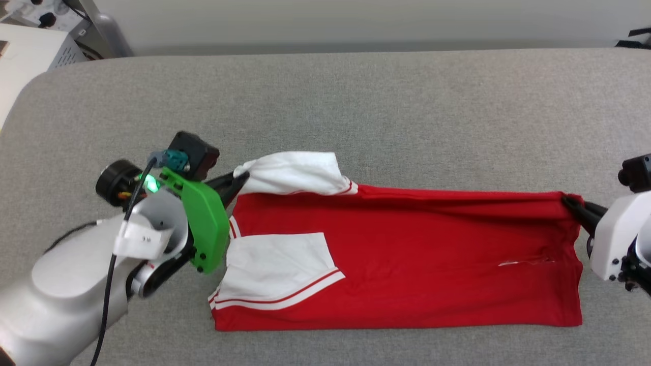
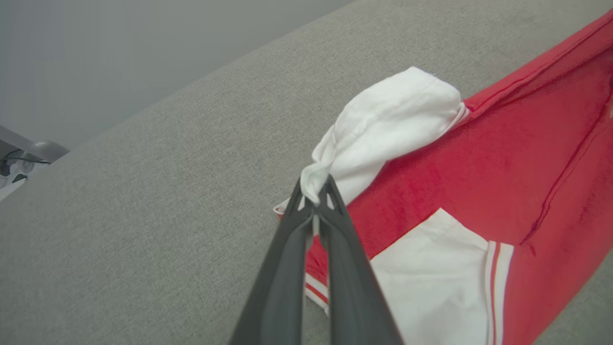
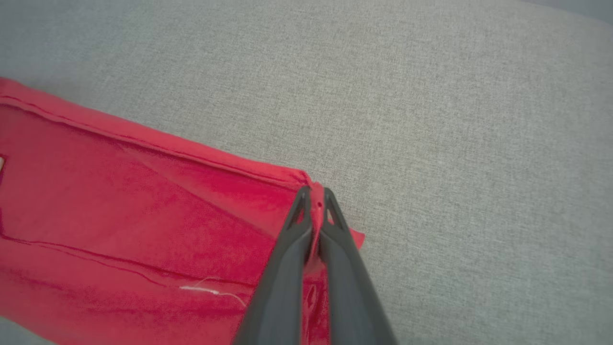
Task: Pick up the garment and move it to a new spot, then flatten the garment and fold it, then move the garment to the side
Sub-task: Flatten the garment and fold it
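Pinching garment [image 1: 432,254]: L gripper [image 2: 315,194] sleeve [image 2: 397,115], R gripper [image 3: 314,199] hem corner [image 3: 304,178] (both clamped)

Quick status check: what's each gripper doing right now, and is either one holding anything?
left gripper: closed, pinching the garment by its white sleeve.
right gripper: closed, pinching the garment's red corner.

Grey surface [image 1: 356,101] lies open beyond the garment [image 1: 407,254]; left arm [image 1: 76,274] and right arm [image 1: 618,239] block its ends
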You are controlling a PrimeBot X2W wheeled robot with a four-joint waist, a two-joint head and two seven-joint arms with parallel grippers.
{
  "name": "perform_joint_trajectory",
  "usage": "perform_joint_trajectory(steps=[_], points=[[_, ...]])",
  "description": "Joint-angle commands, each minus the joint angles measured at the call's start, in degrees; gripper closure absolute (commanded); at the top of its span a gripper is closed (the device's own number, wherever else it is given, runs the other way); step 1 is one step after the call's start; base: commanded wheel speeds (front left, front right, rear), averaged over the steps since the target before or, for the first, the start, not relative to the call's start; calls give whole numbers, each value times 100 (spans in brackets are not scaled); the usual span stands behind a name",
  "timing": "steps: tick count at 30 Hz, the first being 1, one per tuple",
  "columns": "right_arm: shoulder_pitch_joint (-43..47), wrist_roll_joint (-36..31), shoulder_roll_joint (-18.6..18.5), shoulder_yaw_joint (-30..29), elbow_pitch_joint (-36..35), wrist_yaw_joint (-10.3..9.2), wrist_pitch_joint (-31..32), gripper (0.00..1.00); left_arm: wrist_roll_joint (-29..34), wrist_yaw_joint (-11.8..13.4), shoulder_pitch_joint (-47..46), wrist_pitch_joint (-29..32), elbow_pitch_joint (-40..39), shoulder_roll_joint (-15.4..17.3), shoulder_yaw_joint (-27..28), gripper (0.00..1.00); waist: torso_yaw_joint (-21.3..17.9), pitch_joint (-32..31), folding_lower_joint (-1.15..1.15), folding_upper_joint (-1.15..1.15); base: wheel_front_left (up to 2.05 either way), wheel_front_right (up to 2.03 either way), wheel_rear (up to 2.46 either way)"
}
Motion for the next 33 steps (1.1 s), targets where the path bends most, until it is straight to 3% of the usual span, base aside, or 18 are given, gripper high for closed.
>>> perform_joint_trajectory(steps=[1, 13, 21, 22, 23, 24, 25, 33], points=[[207, 63, -16, -40, -46, -5, -67, 100, -60, 108, 259, -52, -129, 100, 1, 100, 36, -239, 0, 0, 0, 0, 0], [1447, 268, 177, -262, -205, -5, -280, 100, -426, 700, 1823, -350, -798, 443, -83, 100, 68, -515, 0, 0, 0, 0, 0], [1744, 247, 461, -351, 125, -5, -258, 100, -562, 635, 2297, -478, -350, 124, -103, 100, 76, -321, 0, 0, 0, 0, 0], [1749, 226, 493, -338, 180, -5, -280, 85, -579, 619, 2315, -517, -267, 58, -97, 100, 77, -307, 0, 0, 0, 0, 0], [1750, 215, 518, -335, 222, -5, -302, 53, -584, 614, 2328, -536, -213, 13, -97, 98, 76, -302, 0, 0, 0, 0, 0], [1751, 217, 548, -326, 257, -5, -318, 2, -592, 610, 2347, -563, -164, -35, -93, 56, 70, -303, 0, 0, 0, 0, 0], [1742, 229, 569, -321, 265, -5, -339, 0, -593, 623, 2360, -654, -134, -59, -56, 0, 58, -305, 0, 0, 0, 0, 0], [1708, 405, 259, -555, -251, -5, -584, 0, -413, 1167, 2588, -1603, -191, -66, 320, 0, -22, -543, 0, 0, 0, 0, 0]])
